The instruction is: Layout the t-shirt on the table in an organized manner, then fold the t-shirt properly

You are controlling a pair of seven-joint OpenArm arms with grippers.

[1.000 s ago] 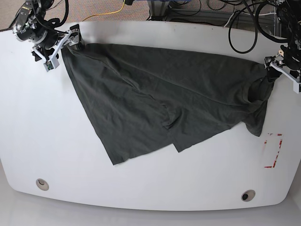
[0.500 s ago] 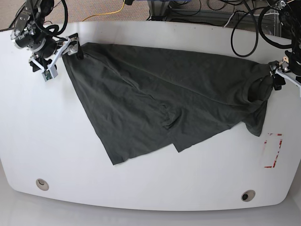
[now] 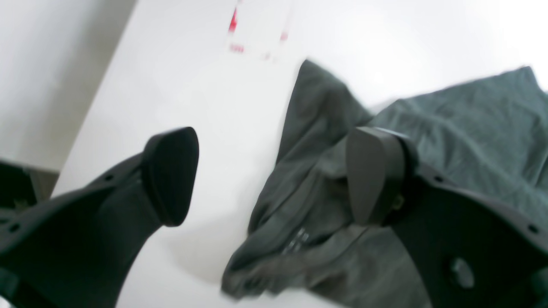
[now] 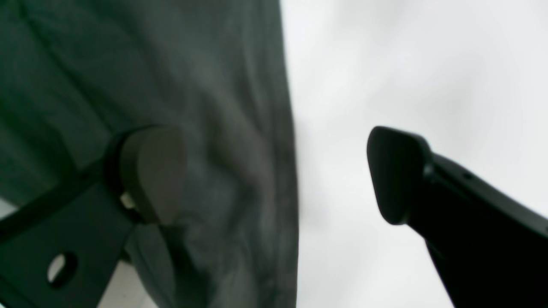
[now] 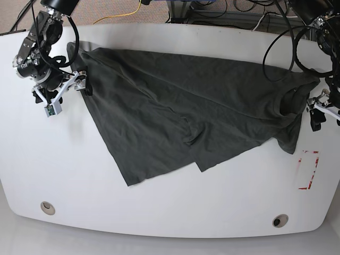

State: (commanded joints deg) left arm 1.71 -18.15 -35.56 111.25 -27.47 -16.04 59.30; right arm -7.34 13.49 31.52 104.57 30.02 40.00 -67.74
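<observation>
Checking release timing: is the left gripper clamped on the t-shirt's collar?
No; the left gripper is open, its fingers spread apart with the t-shirt lying loose below.

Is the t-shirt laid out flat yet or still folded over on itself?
Still folded over. The t-shirt lies diagonally on the table, layers overlapping mid-body and bunched at its collar end; both grippers are open, off the cloth.

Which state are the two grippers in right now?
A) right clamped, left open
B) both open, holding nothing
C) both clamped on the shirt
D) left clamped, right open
B: the left gripper and the right gripper both show spread jaws with no fabric between them, and the t-shirt lies on the table.
</observation>
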